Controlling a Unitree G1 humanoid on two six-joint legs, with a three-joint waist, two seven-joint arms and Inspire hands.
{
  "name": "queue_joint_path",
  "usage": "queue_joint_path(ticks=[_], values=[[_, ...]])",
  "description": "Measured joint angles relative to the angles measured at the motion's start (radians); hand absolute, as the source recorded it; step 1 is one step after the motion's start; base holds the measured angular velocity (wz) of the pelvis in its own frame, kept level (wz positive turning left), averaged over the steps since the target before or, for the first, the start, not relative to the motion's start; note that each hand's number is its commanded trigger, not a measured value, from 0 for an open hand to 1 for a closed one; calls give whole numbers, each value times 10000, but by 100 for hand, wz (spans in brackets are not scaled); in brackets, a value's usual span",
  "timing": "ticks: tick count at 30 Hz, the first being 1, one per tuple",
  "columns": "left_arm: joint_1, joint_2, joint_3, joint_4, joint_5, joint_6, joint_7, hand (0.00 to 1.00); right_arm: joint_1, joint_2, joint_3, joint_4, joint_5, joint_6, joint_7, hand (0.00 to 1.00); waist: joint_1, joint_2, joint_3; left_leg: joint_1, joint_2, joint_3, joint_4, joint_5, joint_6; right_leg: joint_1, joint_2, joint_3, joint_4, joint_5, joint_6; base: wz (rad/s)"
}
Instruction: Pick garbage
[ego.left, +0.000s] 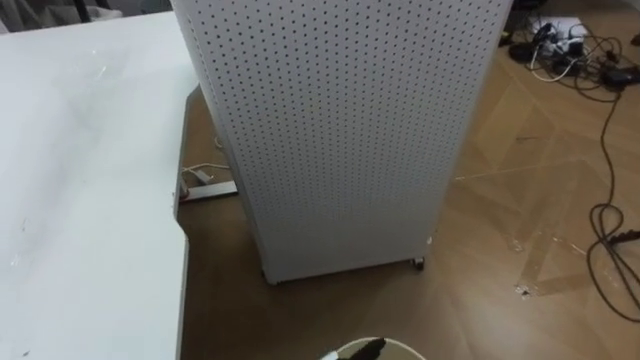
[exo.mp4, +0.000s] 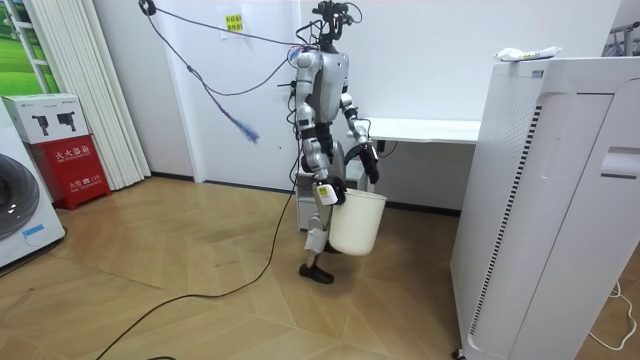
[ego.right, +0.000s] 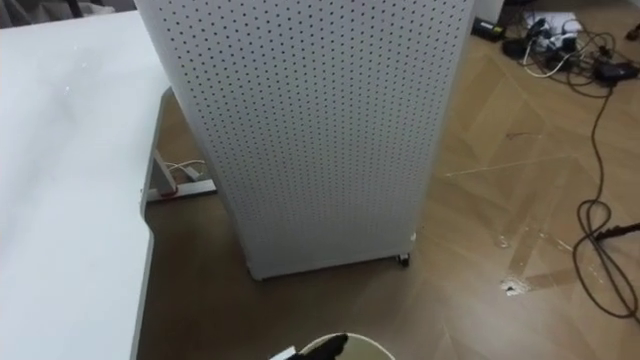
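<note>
In the room view I stand on the wooden floor between a white table (exo.mp4: 425, 130) and a tall white cabinet (exo.mp4: 540, 200). A white bucket (exo.mp4: 355, 222) hangs in front of my legs. My right hand (exo.mp4: 326, 193) is curled on its near rim. My left hand (exo.mp4: 372, 170) hangs just above the bucket. In the eye views the bucket's rim (ego.left: 400, 346) peeks in at the bottom edge with a dark finger (ego.left: 368, 349) lying on it. A small white crumpled item (exo.mp4: 525, 53) lies on top of the cabinet.
The cabinet's perforated wall (ego.left: 340, 130) stands on small wheels straight ahead. The table top (ego.left: 80, 180) runs along my left. Dark cables (ego.left: 600, 240) and a power strip (ego.left: 555, 35) lie on the floor to the right. A red box (exo.mp4: 70, 165) stands far off.
</note>
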Motion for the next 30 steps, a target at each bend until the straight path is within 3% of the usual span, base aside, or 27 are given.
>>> queue_joint_path(ticks=[5,8,12,13,15,17,21,23,25,29,30], values=[[139,215,192,199,11,9,68,0,335,-43,-325,-299,173,-64,-155,100,-69,-56,-44,82,-15,187,88,-177,25,9,-18,162,114,-33,27,-16],[189,290,465,457,249,-21,78,0,412,-46,-584,-266,429,-67,-179,100,-230,-116,-25,255,-19,430,82,-243,72,26,-69,263,286,-72,90,-22],[234,281,1144,1728,1044,-34,245,0,628,-49,-592,-241,494,-96,-189,100,-175,-372,-39,801,33,930,58,-532,53,187,-70,278,292,-145,121,-45],[247,225,1279,1956,1107,-26,321,0,770,-47,-599,-246,569,-98,-189,100,-194,-414,-98,807,126,1008,71,-572,60,217,-44,285,192,-108,127,-22],[244,230,1410,2056,1131,-27,508,0,825,-46,-579,-225,652,-90,-189,100,-178,-454,-112,788,195,1146,85,-609,64,212,31,374,-9,26,136,-25],[243,158,1601,2230,1199,-28,580,0,710,-35,-579,-141,627,-94,-187,100,-63,-424,-114,802,307,1442,112,-672,42,183,92,325,-166,212,134,-50],[214,65,2067,2364,1472,-30,628,0,339,5,-554,133,374,-107,-157,100,189,-272,-97,592,734,1955,786,-1165,-76,-44,271,-20,-7,391,34,-53],[209,-4,2185,2393,1515,-30,697,0,283,3,-479,149,348,-107,-160,100,331,-232,-89,666,857,2103,920,-1265,-156,-270,231,-673,323,340,-99,-42],[211,-39,2469,2497,1521,-30,756,0,215,9,-479,145,195,-108,-155,100,379,-143,-48,562,1049,1925,1349,-1525,-312,-349,235,-1318,562,149,-396,-20],[290,48,2623,2529,1507,40,761,0,12,61,-406,113,-66,-107,-39,100,471,-94,-28,-55,1541,1869,3034,-1963,-664,-744,314,-1450,1394,-564,-768,-19],[343,0,2670,2519,1503,100,763,0,-30,26,-406,118,-63,-107,25,100,514,-95,-31,-542,1807,1694,4296,-1927,-654,-799,341,-1447,1741,-820,-854,-10]])
